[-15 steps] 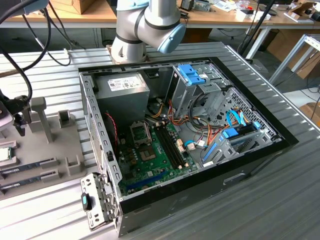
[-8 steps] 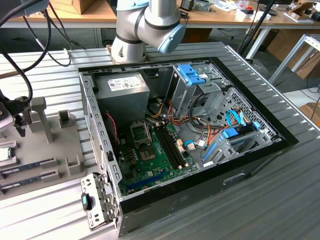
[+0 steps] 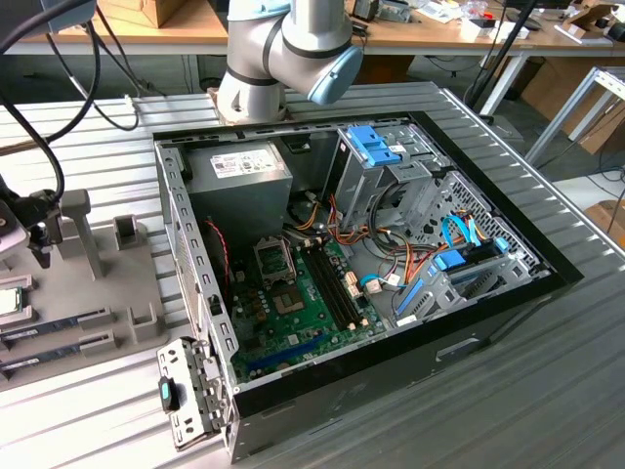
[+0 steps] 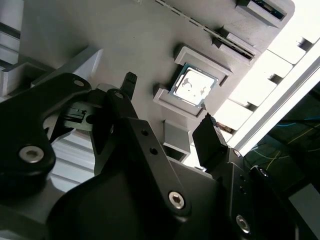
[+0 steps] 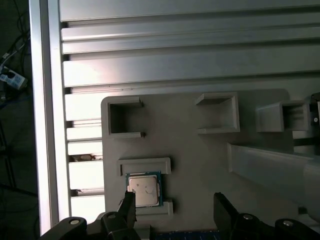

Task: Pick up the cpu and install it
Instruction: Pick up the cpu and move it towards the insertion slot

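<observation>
Exterior view: open computer case [image 3: 181,225] holds motherboard [image 3: 293,303] with bare socket [image 3: 273,259], power supply [image 3: 239,181] and drive cage [image 3: 376,156]. At the case's nine o'clock lies a grey fixture plate [image 3: 103,288], with the cpu [image 3: 8,301] seated in it.

Second wrist view: gripper [image 4: 169,99] spread wide, holding nothing, near the cpu [image 4: 194,86] in its bracketed recess.

First wrist view: one fingertip [image 5: 129,202] just beside the cpu [image 5: 144,188].

Glare whitens the table [image 4: 300,55]; end effector [image 4: 169,99] shadowed.
</observation>
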`<move>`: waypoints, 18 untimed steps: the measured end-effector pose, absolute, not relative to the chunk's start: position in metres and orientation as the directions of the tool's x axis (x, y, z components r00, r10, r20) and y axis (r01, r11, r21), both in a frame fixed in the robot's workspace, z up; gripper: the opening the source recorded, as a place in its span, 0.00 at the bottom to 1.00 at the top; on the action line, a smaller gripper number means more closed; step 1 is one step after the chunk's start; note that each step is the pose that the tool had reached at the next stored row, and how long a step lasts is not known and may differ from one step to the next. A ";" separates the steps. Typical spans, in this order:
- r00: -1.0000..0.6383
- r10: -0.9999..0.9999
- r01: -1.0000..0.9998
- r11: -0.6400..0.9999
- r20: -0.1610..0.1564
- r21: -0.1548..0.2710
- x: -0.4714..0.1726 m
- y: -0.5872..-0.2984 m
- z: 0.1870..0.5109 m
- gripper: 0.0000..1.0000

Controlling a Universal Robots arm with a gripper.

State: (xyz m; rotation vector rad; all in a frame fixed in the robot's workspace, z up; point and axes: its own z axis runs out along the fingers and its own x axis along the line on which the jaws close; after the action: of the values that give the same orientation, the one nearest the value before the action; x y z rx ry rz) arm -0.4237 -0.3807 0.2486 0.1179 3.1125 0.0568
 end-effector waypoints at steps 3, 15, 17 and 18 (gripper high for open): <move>-0.997 0.076 0.075 0.996 -0.025 0.037 -0.424 -0.381 0.248 0.72; -0.997 0.076 0.075 0.996 -0.025 0.037 -0.424 -0.381 0.245 0.72; -0.997 0.076 0.075 0.996 -0.025 0.037 -0.424 -0.381 0.245 0.72; -0.997 0.076 0.075 0.996 -0.025 0.037 -0.424 -0.381 0.245 0.72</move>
State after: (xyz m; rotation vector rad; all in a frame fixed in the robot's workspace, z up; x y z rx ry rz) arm -0.4237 -0.3807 0.2445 0.1178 3.1125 0.0568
